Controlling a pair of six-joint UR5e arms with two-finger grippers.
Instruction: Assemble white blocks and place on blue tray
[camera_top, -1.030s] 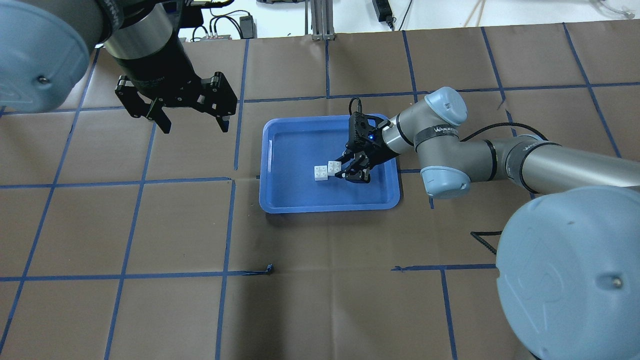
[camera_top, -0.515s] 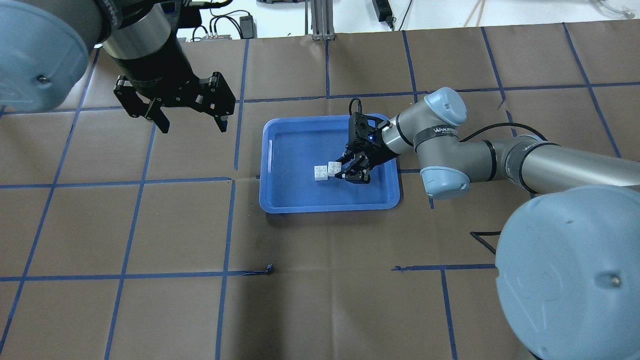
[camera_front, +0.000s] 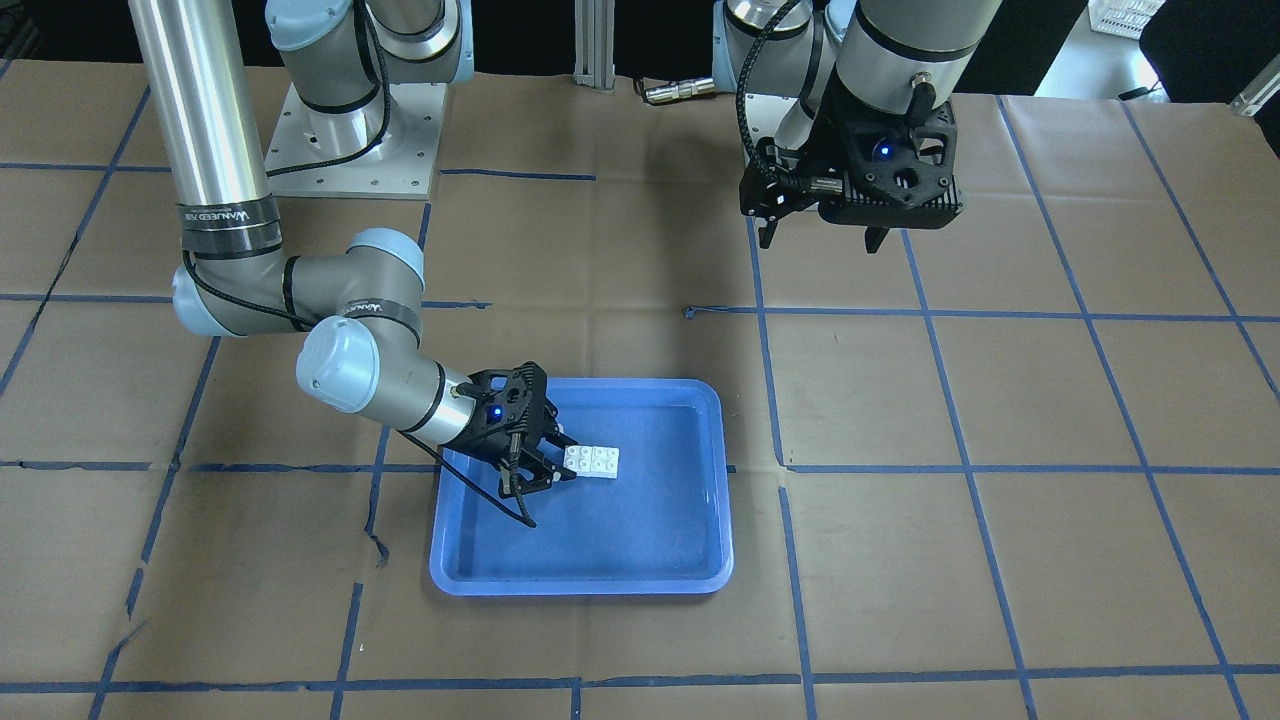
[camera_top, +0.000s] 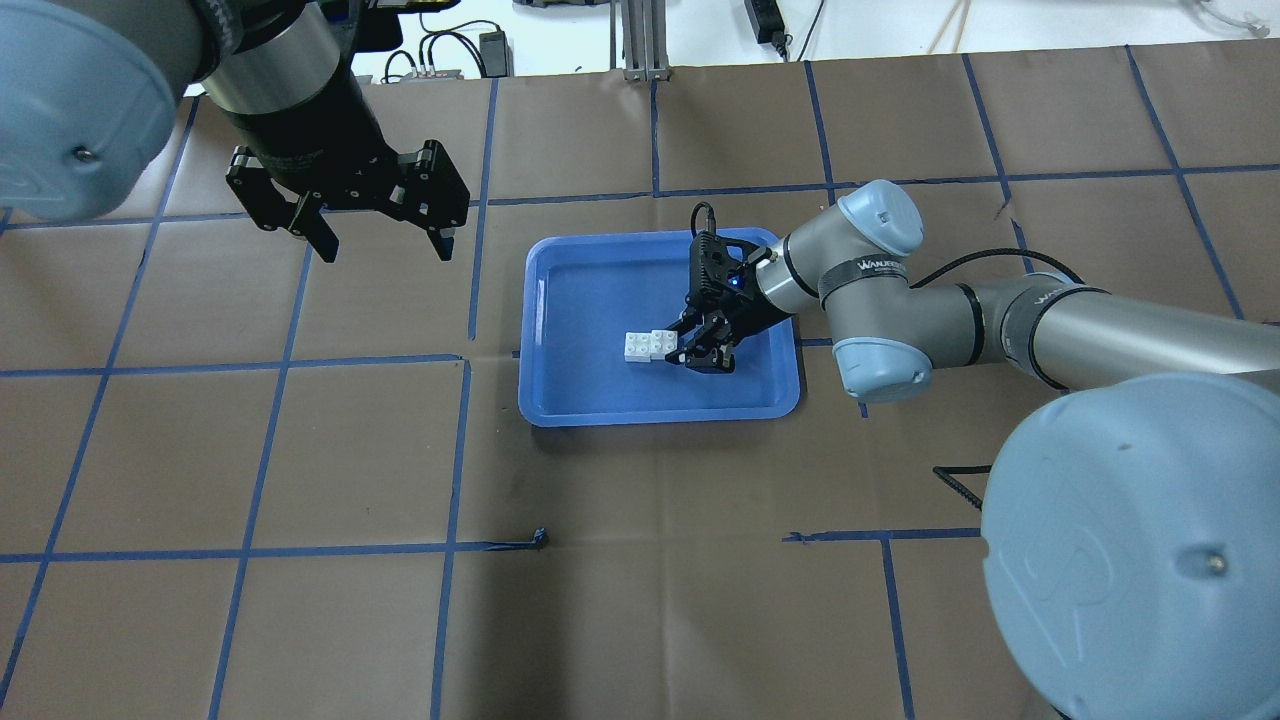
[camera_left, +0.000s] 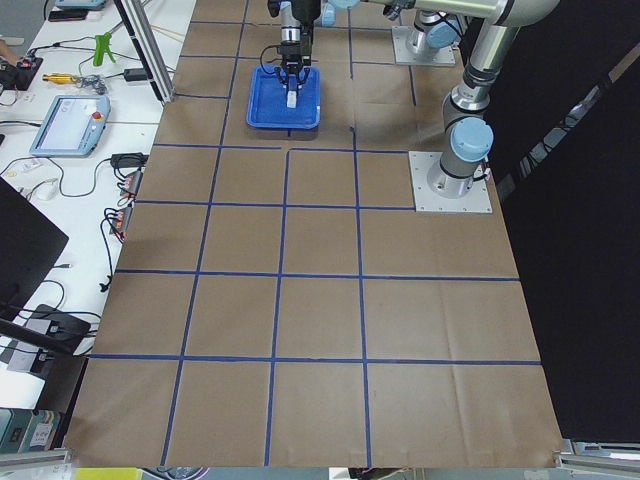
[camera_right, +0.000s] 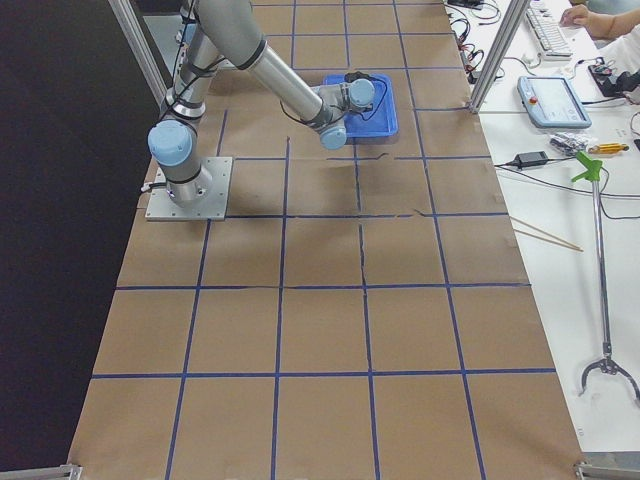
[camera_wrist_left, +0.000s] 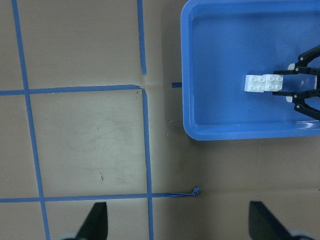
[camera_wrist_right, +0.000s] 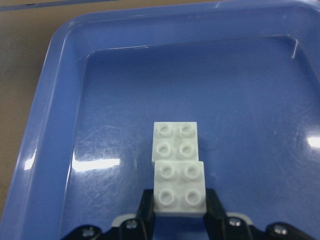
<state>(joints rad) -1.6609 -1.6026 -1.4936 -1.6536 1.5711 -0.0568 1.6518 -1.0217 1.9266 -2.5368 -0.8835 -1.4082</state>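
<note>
Pinching one of the two touching white blocks (camera_wrist_right: 178, 172), the right gripper (camera_top: 680, 348) sits low inside the blue tray (camera_top: 640, 416); the left gripper (camera_top: 385, 245) hangs spread wide over the table (camera_top: 300, 450).

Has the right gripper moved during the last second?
Yes. The right gripper, holding one white block, slid slightly left, away from the right rim of the blue tray.

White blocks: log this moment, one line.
white blocks: side by side, touching, in blue tray; right claw: shut on one; left claw: open, off tray
</note>
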